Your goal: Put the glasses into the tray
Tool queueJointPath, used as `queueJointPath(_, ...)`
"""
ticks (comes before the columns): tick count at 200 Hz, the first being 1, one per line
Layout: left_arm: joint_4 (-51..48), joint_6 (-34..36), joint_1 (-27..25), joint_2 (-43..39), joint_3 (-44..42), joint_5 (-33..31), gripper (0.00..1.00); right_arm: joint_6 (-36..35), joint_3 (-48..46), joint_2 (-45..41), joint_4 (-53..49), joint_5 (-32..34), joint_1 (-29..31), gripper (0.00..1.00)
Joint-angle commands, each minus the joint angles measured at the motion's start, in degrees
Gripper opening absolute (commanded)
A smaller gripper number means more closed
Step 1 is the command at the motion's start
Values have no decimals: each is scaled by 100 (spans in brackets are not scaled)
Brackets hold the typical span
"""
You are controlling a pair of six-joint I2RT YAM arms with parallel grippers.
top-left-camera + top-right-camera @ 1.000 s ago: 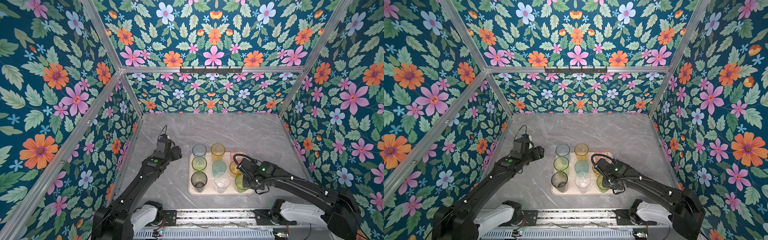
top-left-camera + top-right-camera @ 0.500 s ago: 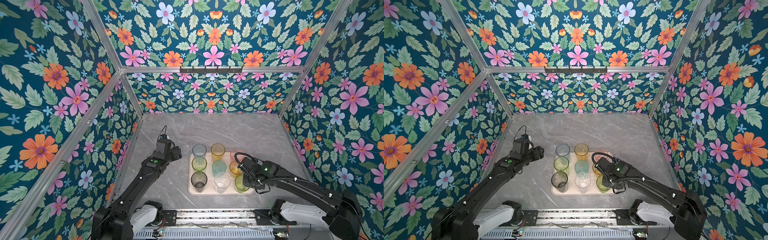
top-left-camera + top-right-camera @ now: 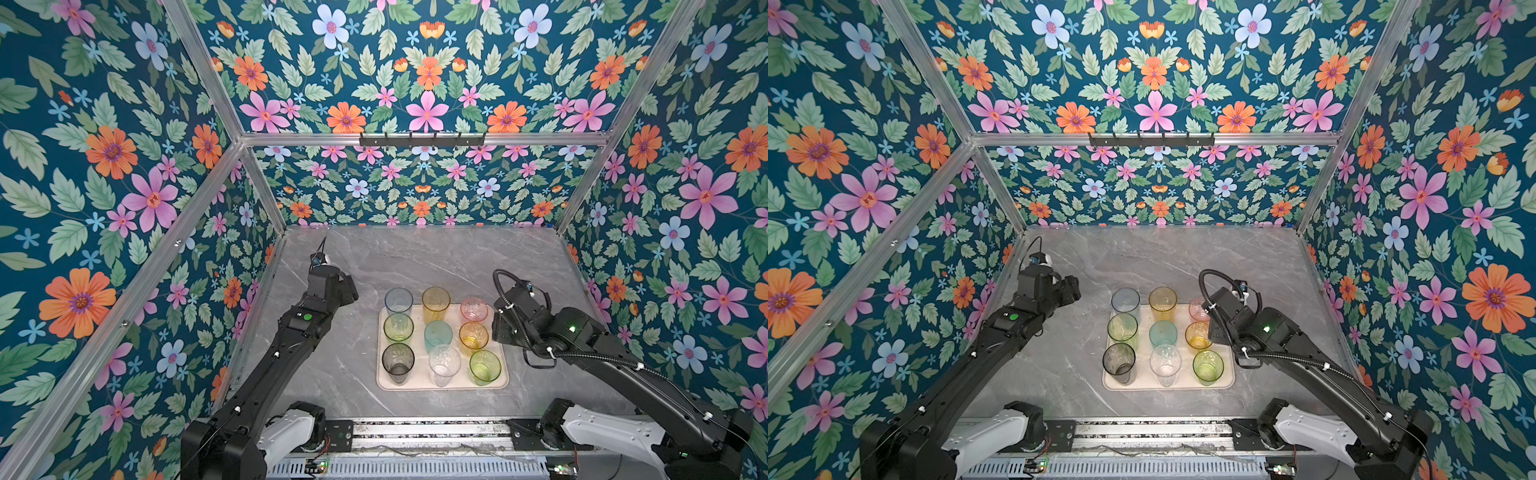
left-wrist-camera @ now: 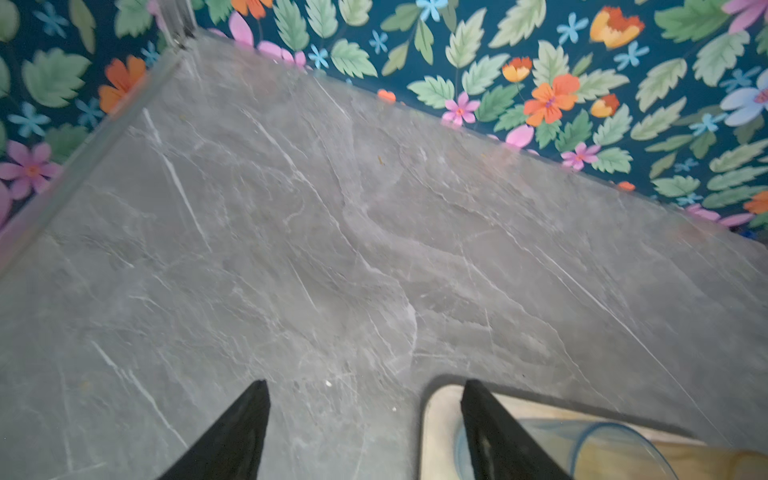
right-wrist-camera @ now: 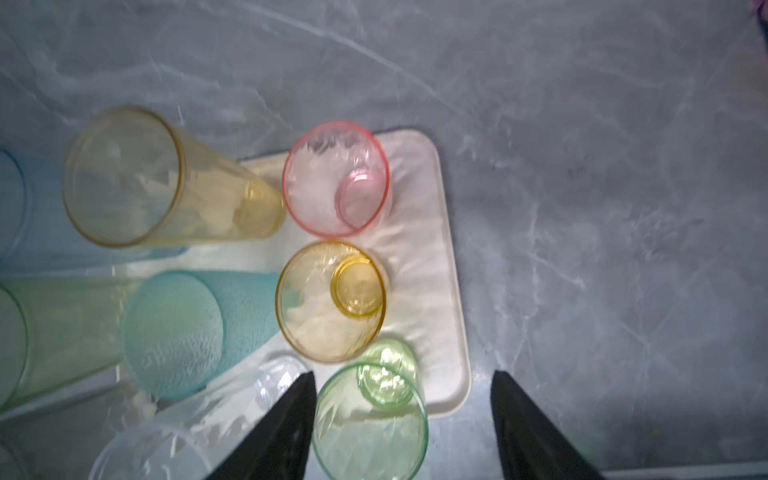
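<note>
Black arms [image 3: 270, 365], seemingly white bases [image 3: 286, 432]

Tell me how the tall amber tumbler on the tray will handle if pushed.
The tall amber tumbler narrows toward its base, so a high push would likely tip it. Its smooth-looking wall may slip in a grip. The blue-grey tumbler and pink tumbler stand close; it could knock them.

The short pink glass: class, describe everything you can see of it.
The short pink glass is a translucent, empty tumbler with a patterned wall, a redder rim and a small round base. It stands upright in the far right corner of the cream tray, close beside the short amber glass; contact between them is unclear.
</note>
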Motion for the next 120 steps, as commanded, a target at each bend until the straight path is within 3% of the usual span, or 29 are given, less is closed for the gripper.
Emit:
queueJointPath(1, 1040, 604, 48, -67, -206, -1275, 79, -1378, -47, -174, 997, 487, -615, 74)
queueJointPath(24, 1590, 724, 173, -74, -320, -1690, 85, -2218, -408, -449, 2093, 207, -1691, 80)
queueJointPath(51, 2348, 836, 390, 0, -558, -1759, 96, -2639, -879, -673, 3126, -332, -2728, 89)
queueJointPath(69, 2720, 1043, 485, 97, -700, -2024, 98, -2957, -1154, -632, 3692, -375, -3064, 99)
queueJointPath(120, 4692, 1902, 982, 422, -1765, -2355, 99, -3146, -1935, 54, 5254, -247, -3785, 99)
